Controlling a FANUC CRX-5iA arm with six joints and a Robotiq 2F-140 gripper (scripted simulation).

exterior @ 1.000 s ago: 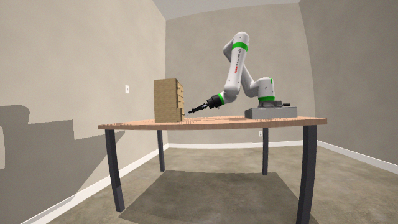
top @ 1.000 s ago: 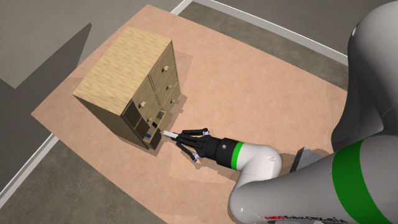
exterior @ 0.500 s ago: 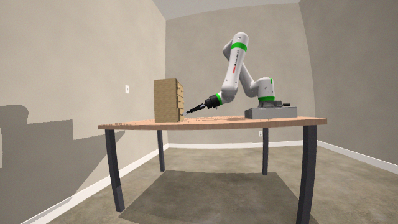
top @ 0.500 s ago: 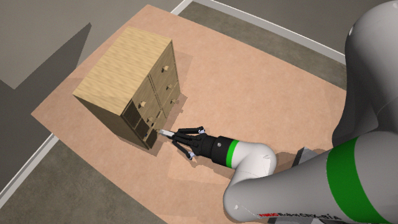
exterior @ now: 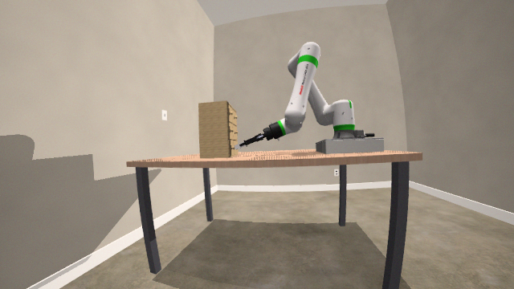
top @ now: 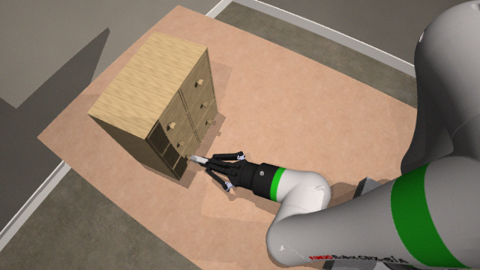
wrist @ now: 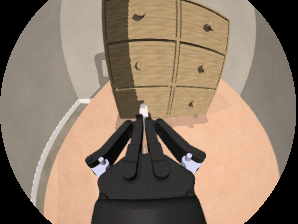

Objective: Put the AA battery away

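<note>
1. The wooden chest (top: pixel 150 75) (exterior: pixel 214 128) (wrist: pixel 150 57) stands upright on the counter (top: pixel 281 94) (exterior: pixel 281 164) (wrist: pixel 240 160), toward 10 o'clock in the top view. Its front faces roughly 4 o'clock there, with six drawers in two columns of three.
2. The claw (top: pixel 199 159) (exterior: pixel 238 147) (wrist: pixel 143 109) is closed, its fingers together with nothing gripped. In the top view it points toward 9 o'clock; in the exterior view it slants down toward 8 o'clock.
3. The pale fingertips (top: pixel 199 160) are at the lower-left drawer (wrist: pixel 156 102), as the wrist view shows it. They cover the area where its knob would be; whether they touch the front cannot be told.
4. The drawer fronts look pushed in or nearly so in the wrist view. A small remaining gap at the lower-left one cannot be judged.
5. The AA battery is out of sight in all three views, so which drawer or spot holds it cannot be told.
6. The arm (top: pixel 337 236) (exterior: pixel 301 92) reaches in from 4 o'clock in the top view. In the exterior view, its grey mount (exterior: pixel 349 145) sits on the counter at 3 o'clock from the chest.

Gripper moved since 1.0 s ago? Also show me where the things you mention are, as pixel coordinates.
Yes: in the top view, the gripper (top: pixel 193 159) (exterior: pixel 238 147) (wrist: pixel 143 109) moved left, closer to the chest (top: pixel 150 80) (exterior: pixel 214 129) (wrist: pixel 152 65).
</note>
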